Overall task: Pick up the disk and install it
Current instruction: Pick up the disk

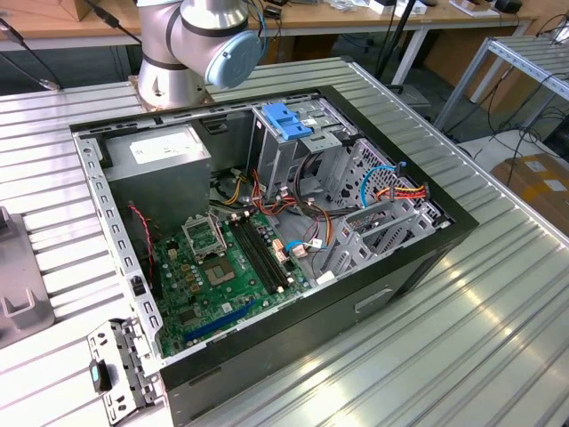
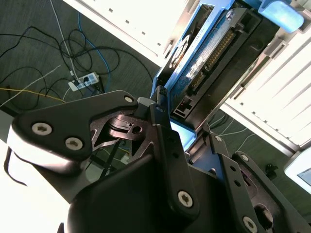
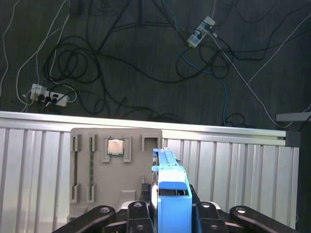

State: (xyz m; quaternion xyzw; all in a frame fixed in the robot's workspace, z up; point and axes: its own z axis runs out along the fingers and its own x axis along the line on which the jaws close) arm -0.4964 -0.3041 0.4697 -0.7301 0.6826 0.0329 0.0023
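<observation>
The hand [image 3: 170, 216] is clamping the disk [image 3: 167, 170] by its near end, with the light-blue carrier sticking out ahead of it and hanging over the ribbed surface [image 3: 238, 165].

The arm [image 1: 169, 36] stands on its round base [image 1: 163, 87] in the exterior view, where a silver shoulder joint [image 1: 200, 27] shows a light-blue end cap [image 1: 233, 55] turned toward the exterior view's right. In both wrist views the black gripper [image 3: 171, 213] is closed, its fingers [image 2: 163, 128] pressed against the flat sides of the disk [image 3: 166, 167], held edge-on between them. Its screwed linkage plates [image 2: 73, 131] spread out to either side
</observation>
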